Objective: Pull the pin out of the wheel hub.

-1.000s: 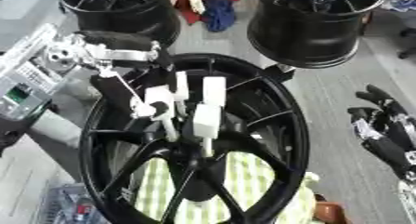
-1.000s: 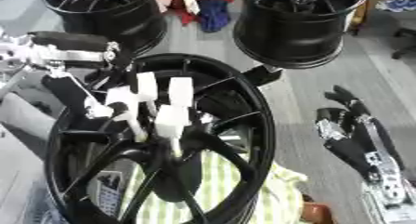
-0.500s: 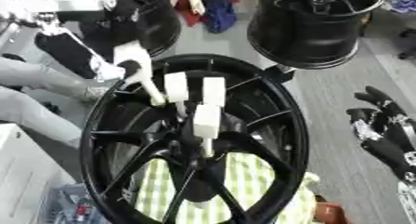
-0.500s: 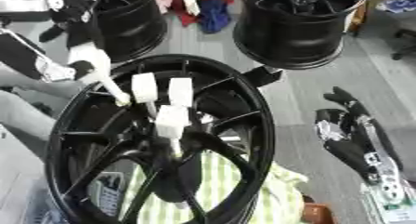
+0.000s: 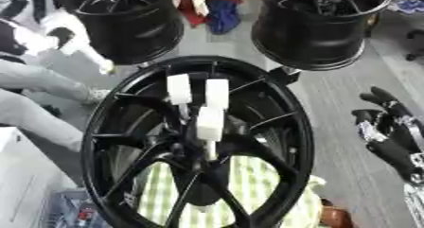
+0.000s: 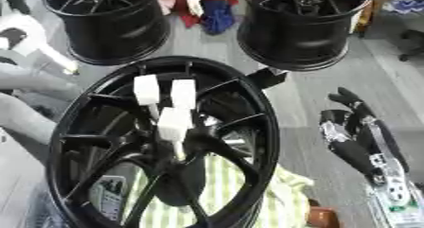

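Observation:
The big black wheel hub (image 5: 273, 109) fills the middle, lying spokes up. Three pins with white block handles stand near its centre: one (image 5: 179, 89) on the left, one (image 5: 217, 92) beside it, one (image 5: 209, 123) nearer me. My left hand (image 5: 59, 33) is a blur at the upper left, away from the hub, with dark fingers round a long white pin (image 5: 83, 52). My right hand (image 6: 357, 136) rests open at the right edge on the floor side, fingers pointing up, holding nothing.
Two more black wheels (image 5: 124, 28) (image 5: 323, 28) stand at the back, with a red and blue cloth (image 5: 207, 9) between them. A green checked cloth (image 5: 248, 184) lies under the hub. A brown pot (image 5: 335, 217) sits at the lower right.
My left hand has swung up and to the left, off the hub, carrying a white-handled pin with it. The right hand has stayed where it was.

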### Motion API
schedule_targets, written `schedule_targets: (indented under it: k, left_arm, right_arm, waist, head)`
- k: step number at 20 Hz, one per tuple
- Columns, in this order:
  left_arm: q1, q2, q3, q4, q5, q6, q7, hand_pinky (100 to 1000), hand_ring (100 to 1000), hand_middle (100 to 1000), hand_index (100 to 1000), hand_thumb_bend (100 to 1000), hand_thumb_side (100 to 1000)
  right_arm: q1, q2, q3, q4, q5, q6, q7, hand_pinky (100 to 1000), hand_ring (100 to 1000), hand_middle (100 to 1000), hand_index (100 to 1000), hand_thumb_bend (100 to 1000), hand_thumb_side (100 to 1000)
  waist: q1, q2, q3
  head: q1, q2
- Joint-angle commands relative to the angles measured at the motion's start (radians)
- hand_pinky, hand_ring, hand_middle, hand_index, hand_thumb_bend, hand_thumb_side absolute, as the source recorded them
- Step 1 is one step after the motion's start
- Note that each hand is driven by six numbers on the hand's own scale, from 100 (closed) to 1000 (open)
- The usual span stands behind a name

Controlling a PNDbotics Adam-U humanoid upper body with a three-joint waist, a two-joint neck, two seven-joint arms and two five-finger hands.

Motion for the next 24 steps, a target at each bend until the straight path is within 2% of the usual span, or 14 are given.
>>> schedule_targets:
  k: [1,5,6,7,8,10,12,14,17,20,21,22,23,24]
  left_arm:
    - [0.040,0.052,0.087,0.109,-0.036,0.021,0.066,207,450,475,671,100,173]
    - [0.110,0.021,0.139,0.269,-0.109,0.044,0.121,271,479,505,701,100,162]
    - [0.122,0.011,0.147,0.302,-0.122,0.045,0.130,352,531,550,735,113,169]
    - [0.135,-0.003,0.155,0.340,-0.133,0.047,0.143,405,571,586,754,163,183]
    - [0.145,-0.014,0.161,0.373,-0.146,0.046,0.157,477,637,641,790,326,286]
    - [0.165,-0.041,0.173,0.432,-0.180,0.042,0.190,603,753,751,843,563,500]
    - [0.185,-0.077,0.185,0.481,-0.184,0.032,0.233,669,810,798,870,669,612]
    - [0.203,-0.110,0.194,0.515,-0.174,0.025,0.288,701,843,829,876,710,667]
    - [0.224,-0.149,0.205,0.542,-0.169,0.025,0.364,714,863,853,881,728,706]
    - [0.239,-0.177,0.216,0.546,-0.160,0.030,0.443,693,846,833,871,691,705]
    - [0.241,-0.185,0.219,0.541,-0.151,0.030,0.469,662,824,807,858,638,689]
    - [0.245,-0.193,0.222,0.532,-0.140,0.028,0.495,650,818,799,853,674,721]
    - [0.248,-0.203,0.225,0.519,-0.125,0.023,0.520,634,806,784,842,558,671]
    - [0.252,-0.212,0.228,0.503,-0.107,0.019,0.544,619,797,774,834,526,663]
  right_arm:
    - [-0.007,-0.019,-0.011,-0.010,0.005,-0.002,-0.005,824,747,859,954,100,274]
    - [-0.011,-0.017,-0.012,-0.011,0.005,-0.002,-0.006,824,747,859,954,100,273]
    - [-0.011,-0.017,-0.012,-0.011,0.005,-0.002,-0.006,824,747,859,954,100,274]
    - [-0.011,-0.017,-0.011,-0.011,0.005,-0.002,-0.005,824,747,859,954,100,274]
    - [-0.012,-0.017,-0.011,-0.011,0.005,-0.002,-0.005,824,747,859,954,100,274]
    - [-0.014,-0.016,-0.012,-0.012,0.004,-0.002,-0.006,824,747,859,954,100,273]
    - [-0.016,-0.015,-0.012,-0.013,0.004,-0.001,-0.006,824,747,859,954,100,273]
    - [-0.018,-0.013,-0.012,-0.013,0.003,-0.001,-0.005,824,747,859,954,100,273]
    - [-0.017,-0.011,-0.014,-0.014,0.003,-0.001,-0.007,824,747,859,954,100,273]
    - [-0.018,-0.008,-0.013,-0.014,0.003,-0.001,-0.006,824,747,858,954,100,273]
    - [-0.017,-0.008,-0.013,-0.014,0.003,-0.001,-0.007,824,747,858,954,100,273]
    - [-0.017,-0.007,-0.014,-0.014,0.002,-0.001,-0.007,824,747,858,954,100,273]
    - [-0.017,-0.007,-0.014,-0.014,0.002,-0.001,-0.008,824,747,858,954,100,273]
    - [-0.017,-0.006,-0.014,-0.013,0.002,-0.001,-0.008,824,747,858,954,100,273]
  waist:
    - [-0.002,-0.007,0.004]
    - [-0.007,-0.004,0.009]
    - [-0.008,-0.003,0.010]
    - [-0.010,-0.002,0.011]
    - [-0.011,-0.001,0.011]
    - [-0.014,0.000,0.011]
    - [-0.017,0.002,0.011]
    - [-0.021,0.004,0.010]
    - [-0.024,0.006,0.009]
    - [-0.027,0.006,0.009]
    - [-0.027,0.006,0.010]
    - [-0.027,0.005,0.010]
    - [-0.028,0.005,0.011]
    - [-0.028,0.005,0.012]
  head:
    - [-0.006,0.005]
    - [-0.010,0.005]
    - [-0.011,0.005]
    - [-0.011,0.005]
    - [-0.011,0.005]
    - [-0.010,0.005]
    - [-0.012,0.005]
    - [-0.011,0.005]
    - [-0.008,0.005]
    - [-0.008,0.005]
    - [-0.008,0.005]
    - [-0.008,0.005]
    - [-0.008,0.005]
    - [-0.008,0.005]
